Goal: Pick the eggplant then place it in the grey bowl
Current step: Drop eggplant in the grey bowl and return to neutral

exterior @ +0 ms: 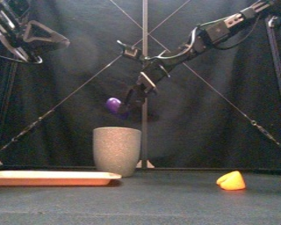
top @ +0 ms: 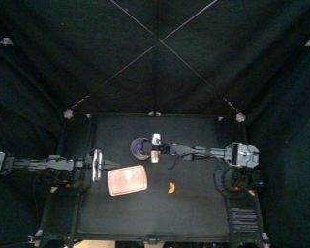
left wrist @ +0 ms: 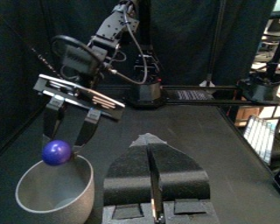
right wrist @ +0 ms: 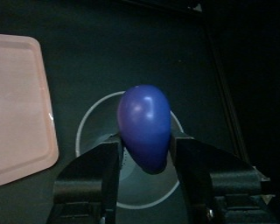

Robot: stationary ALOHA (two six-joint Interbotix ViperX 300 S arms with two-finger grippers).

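Above the tall grey speckled cup (exterior: pixel 117 150): small purple toy eggplant (exterior: pixel 112 105), hanging clear of the rim, not yet inside
Right gripper (exterior: pixel 120 109): mine, clamped on the eggplant's sides
Left gripper (top: pixel 90 167): jaws together, empty, well to the cup's left
Step in hand: lower straight toward the cup's mouth before opening, so the eggplant drops inside rather than glancing off the rim

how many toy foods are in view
2: the purple eggplant in the right end effector above the grey bowl, and an orange toy on the table right of the pink tray.
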